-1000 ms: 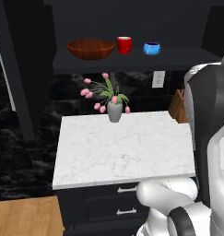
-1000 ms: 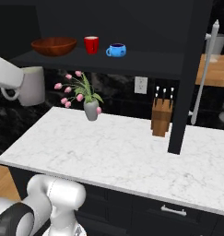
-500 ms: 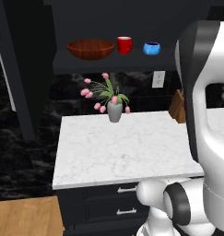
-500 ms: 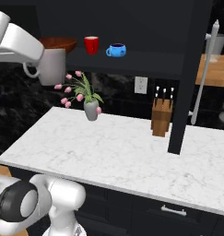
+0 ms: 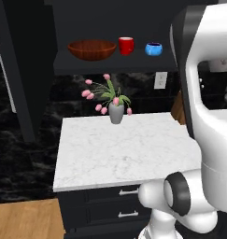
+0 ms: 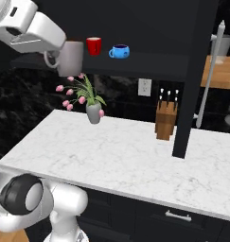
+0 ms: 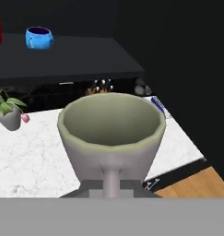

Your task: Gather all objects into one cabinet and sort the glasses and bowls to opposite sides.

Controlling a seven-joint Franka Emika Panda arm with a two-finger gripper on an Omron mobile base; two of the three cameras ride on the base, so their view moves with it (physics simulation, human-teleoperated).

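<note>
My gripper (image 6: 52, 56) is shut on the handle of the grey-beige cup (image 6: 70, 58). It holds the cup upright in the air, just in front of the left part of the black cabinet's shelf (image 6: 135, 64). In the hand view the cup (image 7: 111, 131) is close up, its mouth open and empty and its handle toward the camera. On the shelf (image 5: 110, 65) stand the brown wooden bowl (image 5: 92, 49) at the left, the red cup (image 5: 126, 45) in the middle and the small blue cup (image 5: 153, 48) at the right. The red cup (image 6: 93, 46) and blue cup (image 6: 119, 51) sit just right of the held cup.
A grey vase of pink tulips (image 6: 93, 112) stands at the back of the white marble counter (image 6: 126, 156), below the shelf. A wooden knife block (image 6: 165, 120) sits beside a black upright panel (image 6: 190, 94). Black drawers with silver handles (image 5: 129, 191) run under the counter.
The arm has lifted the grey-beige cup up and to the right in the right base view, from below shelf height to level with the shelf front. The things on the shelf have not moved.
</note>
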